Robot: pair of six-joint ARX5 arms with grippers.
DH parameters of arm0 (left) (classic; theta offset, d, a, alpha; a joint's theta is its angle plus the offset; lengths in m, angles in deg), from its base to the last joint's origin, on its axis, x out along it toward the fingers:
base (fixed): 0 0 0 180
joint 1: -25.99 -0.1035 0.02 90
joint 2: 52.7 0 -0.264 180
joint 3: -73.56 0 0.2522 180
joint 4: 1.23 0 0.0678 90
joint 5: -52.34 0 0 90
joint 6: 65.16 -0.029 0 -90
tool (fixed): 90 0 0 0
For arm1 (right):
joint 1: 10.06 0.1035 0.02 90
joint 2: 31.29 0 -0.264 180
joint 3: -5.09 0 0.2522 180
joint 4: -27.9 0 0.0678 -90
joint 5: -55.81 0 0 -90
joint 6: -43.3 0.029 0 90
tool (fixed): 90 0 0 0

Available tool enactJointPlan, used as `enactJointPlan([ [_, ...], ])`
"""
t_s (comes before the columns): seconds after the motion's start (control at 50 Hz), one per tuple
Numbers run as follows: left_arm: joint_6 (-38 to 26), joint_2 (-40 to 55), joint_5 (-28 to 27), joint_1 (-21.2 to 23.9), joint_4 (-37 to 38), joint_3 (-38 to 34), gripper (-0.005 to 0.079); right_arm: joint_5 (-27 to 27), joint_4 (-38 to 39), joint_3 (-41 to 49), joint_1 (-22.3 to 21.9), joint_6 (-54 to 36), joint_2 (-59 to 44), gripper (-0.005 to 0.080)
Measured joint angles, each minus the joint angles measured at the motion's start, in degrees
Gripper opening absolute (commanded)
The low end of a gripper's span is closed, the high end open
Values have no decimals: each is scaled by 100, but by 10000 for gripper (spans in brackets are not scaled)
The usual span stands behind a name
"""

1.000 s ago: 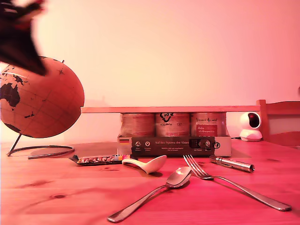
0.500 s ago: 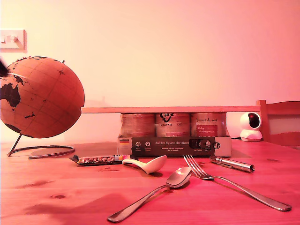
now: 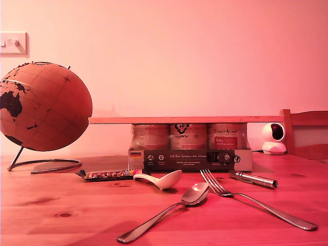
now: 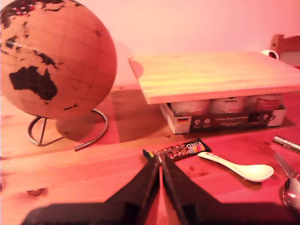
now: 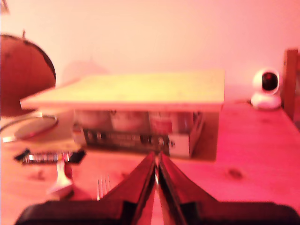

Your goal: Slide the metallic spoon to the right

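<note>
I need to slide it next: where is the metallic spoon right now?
In the exterior view the metallic spoon lies on the table near the front, centre, between the white ceramic spoon and the fork.

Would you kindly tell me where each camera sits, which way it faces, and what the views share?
Exterior view: low at table height, facing the wall across the metallic spoon, fork and globe; no arm shows.
First wrist view: rides my first claw, raised, looking down toward the globe and snack bar; shut fingers show.
Second wrist view: rides my second claw, facing the wooden board; shut fingers show.
Shared: board, globe, white spoon.
</note>
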Motion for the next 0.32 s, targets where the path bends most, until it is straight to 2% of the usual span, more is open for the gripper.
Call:
enactJointPlan([
  [0.32,4,-168,-24,0,-181,-2,-22,0,-1309,0,0,0,0,-12],
])
